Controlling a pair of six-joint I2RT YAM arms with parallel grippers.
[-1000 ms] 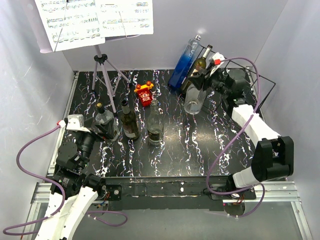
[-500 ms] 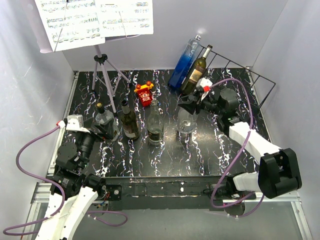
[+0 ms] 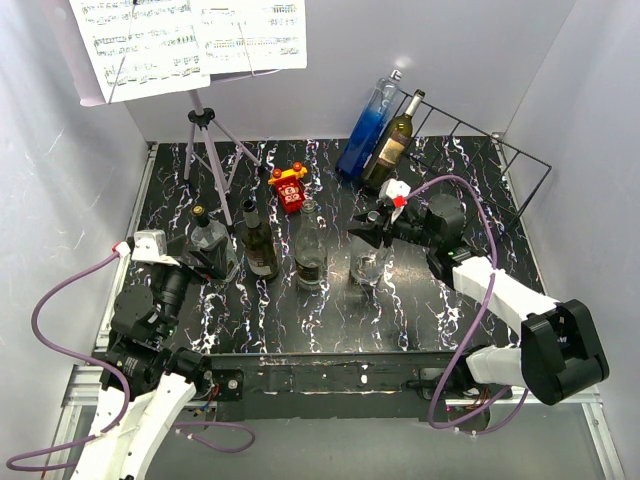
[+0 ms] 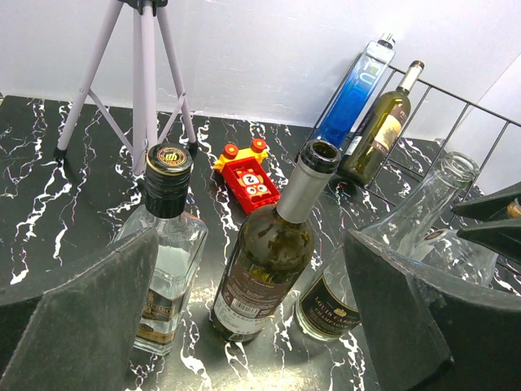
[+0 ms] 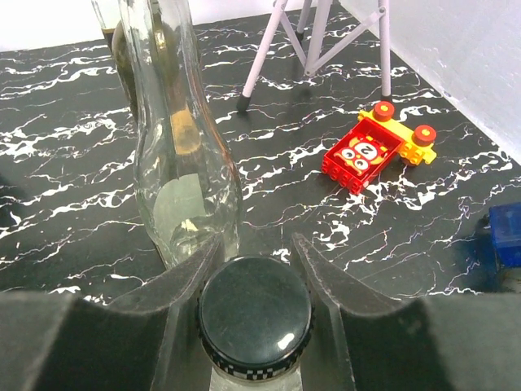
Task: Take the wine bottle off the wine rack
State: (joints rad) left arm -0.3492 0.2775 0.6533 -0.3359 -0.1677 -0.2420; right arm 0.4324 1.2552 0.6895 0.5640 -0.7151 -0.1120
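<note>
The wine rack (image 3: pixel 500 160) is a black wire frame at the back right. A blue bottle (image 3: pixel 365 130) and a dark green wine bottle (image 3: pixel 392 140) lean on its left end. My right gripper (image 3: pixel 368 228) is shut on the black-capped neck of a clear wine bottle (image 3: pixel 365 265), held upright over the middle of the table, away from the rack. In the right wrist view the black cap (image 5: pixel 255 314) sits between my fingers (image 5: pixel 195 269). I cannot tell whether its base touches the table. My left gripper (image 3: pixel 205 250) is open and empty at the near left.
Three bottles stand in a row at the left: a square clear one (image 4: pixel 167 244), a dark one (image 4: pixel 273 252) and a clear champagne one (image 4: pixel 407 236). A red and yellow toy (image 3: pixel 288 187) lies behind them. A tripod music stand (image 3: pixel 205 130) is at the back left.
My right gripper has carried the clear bottle off the rack, left and toward the near side, and lowered it beside the row of bottles. The left arm has not moved.
</note>
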